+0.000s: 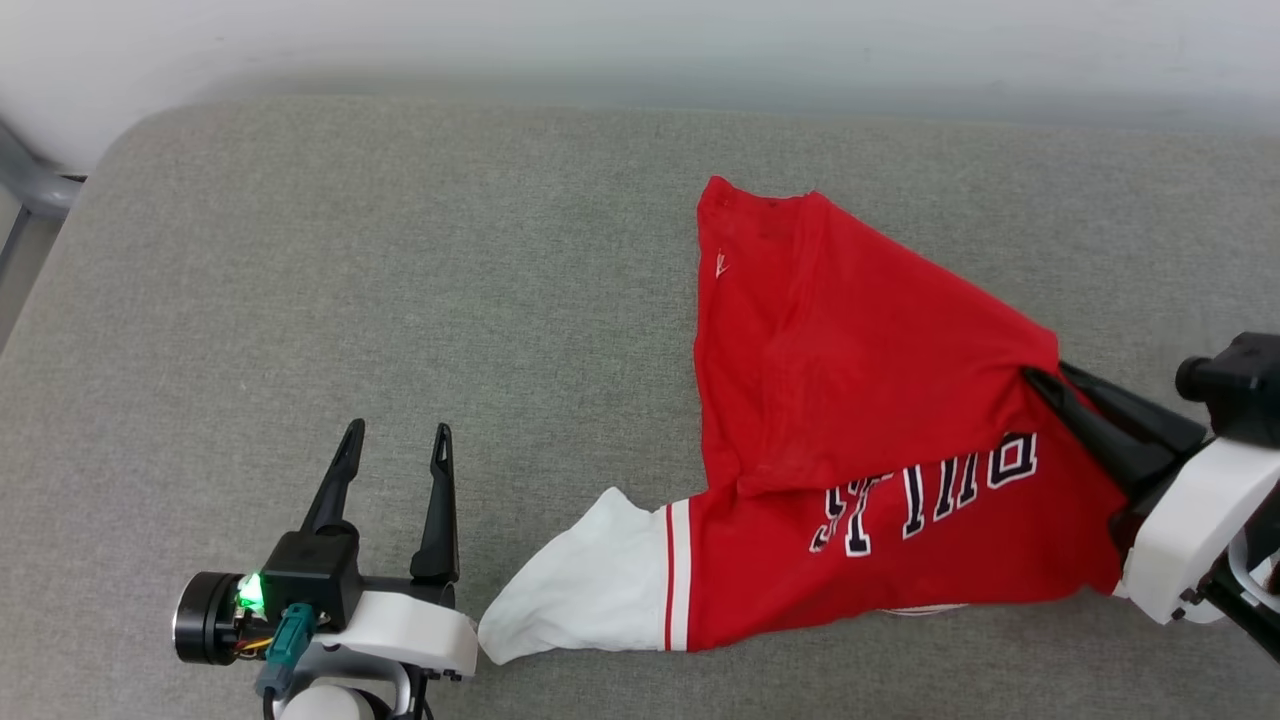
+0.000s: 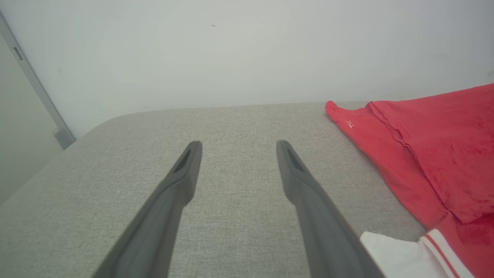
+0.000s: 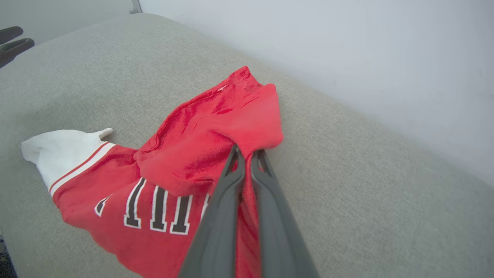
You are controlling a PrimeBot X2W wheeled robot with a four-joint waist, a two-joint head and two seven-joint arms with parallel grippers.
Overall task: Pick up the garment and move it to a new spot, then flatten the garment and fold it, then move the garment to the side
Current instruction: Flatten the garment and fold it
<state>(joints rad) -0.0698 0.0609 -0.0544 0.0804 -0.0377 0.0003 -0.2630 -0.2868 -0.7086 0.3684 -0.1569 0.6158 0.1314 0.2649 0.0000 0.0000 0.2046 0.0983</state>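
Observation:
The garment (image 1: 850, 400) is a red T-shirt with a white sleeve and black lettering, lying partly folded over itself on the grey cushion. My right gripper (image 1: 1040, 375) is shut on the garment's red fabric at its right side; in the right wrist view the gripper (image 3: 247, 152) pinches a bunched fold of the garment (image 3: 216, 143). Well to the left, my left gripper (image 1: 397, 430) stands open over bare cushion, nothing between its fingers (image 2: 191, 162). Its white sleeve (image 1: 590, 580) lies just right of the left wrist. The garment (image 2: 424, 150) shows at the right of the left wrist view.
The grey cushion (image 1: 400, 250) spreads wide to the left and back, ending at a pale wall (image 1: 640, 40). A grey metal frame (image 1: 30, 180) stands past the cushion's far left corner. The front edge runs close below both arms.

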